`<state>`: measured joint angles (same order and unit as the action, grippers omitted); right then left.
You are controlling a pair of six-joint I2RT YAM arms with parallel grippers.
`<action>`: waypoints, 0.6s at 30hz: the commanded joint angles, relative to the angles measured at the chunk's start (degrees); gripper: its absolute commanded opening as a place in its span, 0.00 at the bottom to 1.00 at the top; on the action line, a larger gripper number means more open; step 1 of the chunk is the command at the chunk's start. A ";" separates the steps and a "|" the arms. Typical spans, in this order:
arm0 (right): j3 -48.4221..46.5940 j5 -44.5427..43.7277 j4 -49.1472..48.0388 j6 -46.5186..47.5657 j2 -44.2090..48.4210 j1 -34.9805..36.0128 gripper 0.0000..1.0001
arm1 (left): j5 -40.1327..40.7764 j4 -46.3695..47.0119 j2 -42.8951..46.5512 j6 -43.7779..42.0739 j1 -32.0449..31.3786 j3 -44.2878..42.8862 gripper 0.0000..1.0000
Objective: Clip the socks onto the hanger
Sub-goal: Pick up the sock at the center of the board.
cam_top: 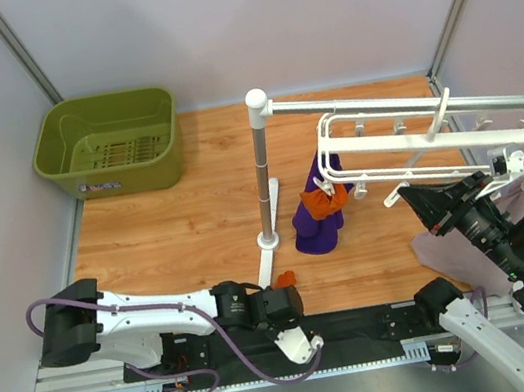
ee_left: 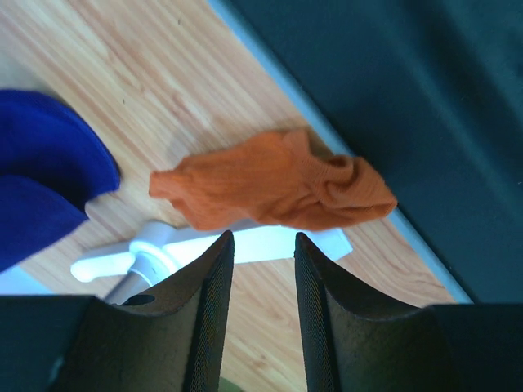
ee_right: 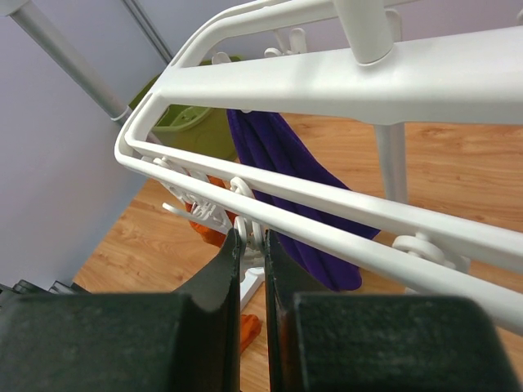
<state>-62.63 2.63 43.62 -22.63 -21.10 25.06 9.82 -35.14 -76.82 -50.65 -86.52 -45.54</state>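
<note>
Left gripper (ee_left: 263,245) released above orange sock (ee_left: 270,184) by desk's near edge, right gripper (ee_right: 251,238) clenched on hanger clip (ee_right: 248,225) near right edge

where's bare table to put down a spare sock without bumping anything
The widest bare wood lies between the green basket, the post and the left arm. A smaller strip sits behind the post, beside the basket. Crowded: around the post's foot and to its right, where the loose sock, purple cloth, hanging sock and hanger bunch.
</note>
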 commanded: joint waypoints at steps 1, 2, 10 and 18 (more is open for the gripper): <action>1.19 2.64 7.27 0.57 0.54 0.16 0.00 | -3.84 2.00 1.14 -5.06 -1.11 -1.40 0.43; 1.20 2.64 7.19 0.57 0.62 0.17 0.00 | -4.54 1.83 0.27 -5.33 -1.11 -1.31 0.43; 1.55 3.17 6.57 -0.22 0.62 0.08 0.00 | -9.20 3.76 -5.00 -7.09 -1.28 -2.62 0.43; 1.02 2.73 7.10 -0.13 0.80 0.08 0.00 | -14.74 3.94 -9.75 -6.56 2.67 -4.12 0.26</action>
<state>-62.61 2.68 43.70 -22.68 -20.51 25.06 -0.16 -32.03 -86.08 -55.94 -84.97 -47.77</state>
